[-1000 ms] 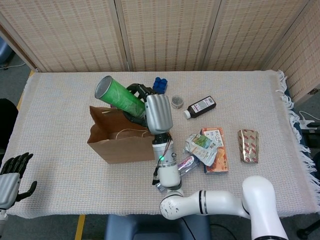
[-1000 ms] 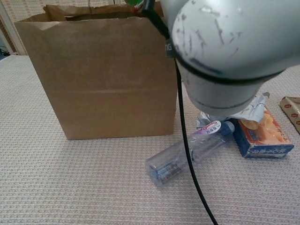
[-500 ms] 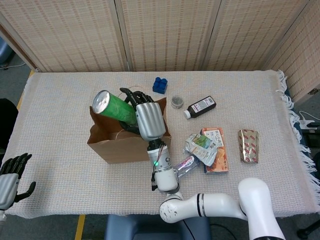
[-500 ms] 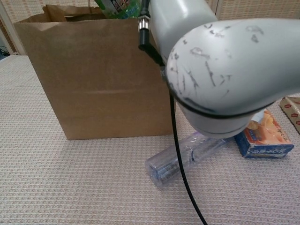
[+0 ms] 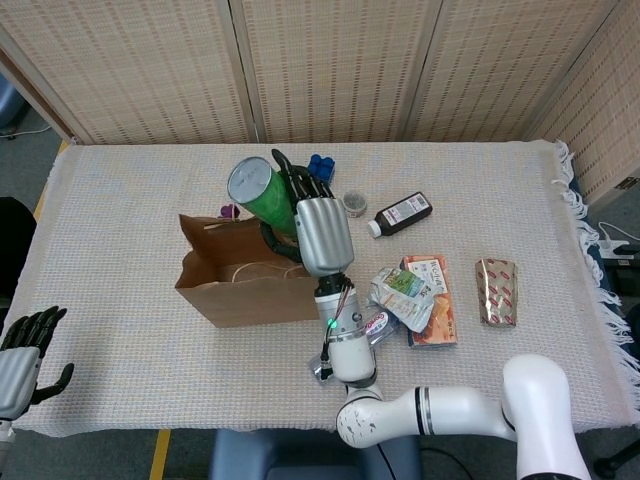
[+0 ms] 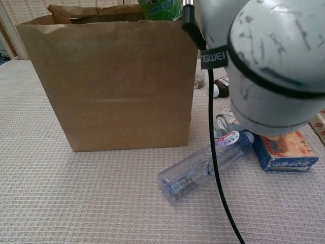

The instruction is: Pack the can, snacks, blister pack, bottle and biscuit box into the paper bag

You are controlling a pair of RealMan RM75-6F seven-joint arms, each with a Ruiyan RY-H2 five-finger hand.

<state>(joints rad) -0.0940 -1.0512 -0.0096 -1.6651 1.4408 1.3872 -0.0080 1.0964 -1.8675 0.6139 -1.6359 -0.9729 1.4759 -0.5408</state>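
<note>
A green can (image 5: 258, 192) tilts above the back right rim of the open brown paper bag (image 5: 240, 285), and my right hand (image 5: 320, 228) grips it from the right. In the chest view the can's lower end (image 6: 160, 7) shows just over the bag's top edge (image 6: 109, 81), beside my right wrist (image 6: 269, 66). A clear plastic bottle (image 6: 203, 165) lies right of the bag. Beside it are a crumpled snack pouch (image 5: 400, 290) and an orange biscuit box (image 5: 432, 300). A gold and red foil pack (image 5: 497, 290) lies farther right. My left hand (image 5: 22, 345) hangs off the table's near left corner, holding nothing.
A dark medicine bottle (image 5: 402, 213), a small round jar (image 5: 354, 203) and a blue block (image 5: 320, 165) sit behind the bag. Something small and purple (image 5: 230, 211) shows at the bag's back rim. The table's tasselled edge (image 5: 570, 190) runs down the right.
The right hand carried the can from leaning left over the bag's mouth back to the right and rear, with its top now turned more upward. The left hand stayed put.
</note>
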